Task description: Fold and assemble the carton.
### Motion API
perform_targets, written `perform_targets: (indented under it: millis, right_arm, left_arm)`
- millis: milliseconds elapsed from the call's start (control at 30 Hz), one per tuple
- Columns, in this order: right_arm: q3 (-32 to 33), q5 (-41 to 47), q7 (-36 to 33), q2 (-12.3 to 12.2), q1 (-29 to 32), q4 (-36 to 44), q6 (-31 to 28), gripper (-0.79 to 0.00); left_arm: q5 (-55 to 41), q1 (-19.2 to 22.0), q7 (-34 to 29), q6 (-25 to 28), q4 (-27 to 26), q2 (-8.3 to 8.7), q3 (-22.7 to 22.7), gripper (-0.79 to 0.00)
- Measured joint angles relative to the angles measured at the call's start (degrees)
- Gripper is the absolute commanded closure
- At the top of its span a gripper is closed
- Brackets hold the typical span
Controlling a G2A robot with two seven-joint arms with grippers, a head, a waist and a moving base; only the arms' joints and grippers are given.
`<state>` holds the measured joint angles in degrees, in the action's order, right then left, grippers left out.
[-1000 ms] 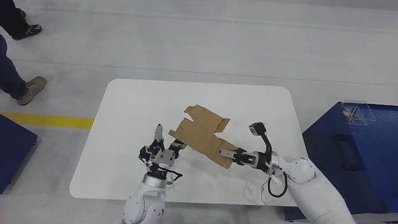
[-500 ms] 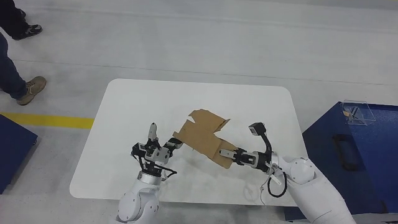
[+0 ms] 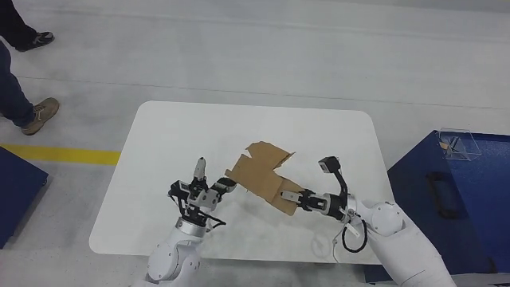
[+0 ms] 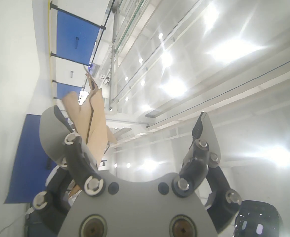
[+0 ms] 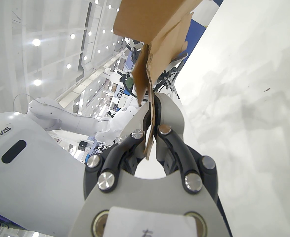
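A flattened brown carton (image 3: pixel 263 174) is held tilted above the white table (image 3: pixel 159 143), its far flaps raised. My right gripper (image 3: pixel 292 199) is shut on the carton's near right edge; in the right wrist view the cardboard edge (image 5: pixel 151 114) sits pinched between the fingers of my right gripper (image 5: pixel 151 114), and the panel (image 5: pixel 159 13) spreads out beyond. My left gripper (image 3: pixel 209 187) stands open at the carton's left corner. In the left wrist view the carton (image 4: pixel 93 119) lies against the outside of one finger (image 4: pixel 51 124) of my left gripper (image 4: pixel 127 118), nothing between the jaws.
A blue cabinet (image 3: pixel 458 199) with a clear plastic box (image 3: pixel 454 143) on it stands right of the table. Another blue unit (image 3: pixel 14 191) is at the left. The table's far half and left side are bare.
The carton looks much the same, its far flaps still raised. My left gripper drew back to the left, then came a little closer to the carton's corner. The right gripper kept its hold.
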<state>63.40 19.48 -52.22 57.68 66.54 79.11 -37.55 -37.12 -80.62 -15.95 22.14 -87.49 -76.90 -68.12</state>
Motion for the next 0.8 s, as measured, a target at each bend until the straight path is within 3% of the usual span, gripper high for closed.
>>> perform_targets:
  millis: [200, 333, 567, 800]
  right_arm:
    - [1.67, -2.15, -1.82, -0.57, 0.48, 1.31, 2.14, 0.000]
    - [3.09, -3.29, -5.72, -1.24, 1.30, 3.11, 1.64, 0.000]
    - [4.03, -2.29, -16.12, -2.48, 2.62, 7.11, 1.55, 0.000]
    - [2.97, -3.94, -17.62, -4.65, 5.01, 14.29, 3.10, 0.000]
  left_arm:
    - [10.14, -1.87, -1.89, -10.23, -0.33, 2.18, -8.34, -0.785]
    - [4.22, -1.44, -3.83, -11.65, -2.83, 2.48, -12.23, -0.785]
    - [-3.49, 1.83, -14.76, -9.58, -3.71, 1.98, -9.14, -0.785]
    - [-2.44, 5.83, -22.10, -11.99, -3.27, 1.62, -4.11, -0.785]
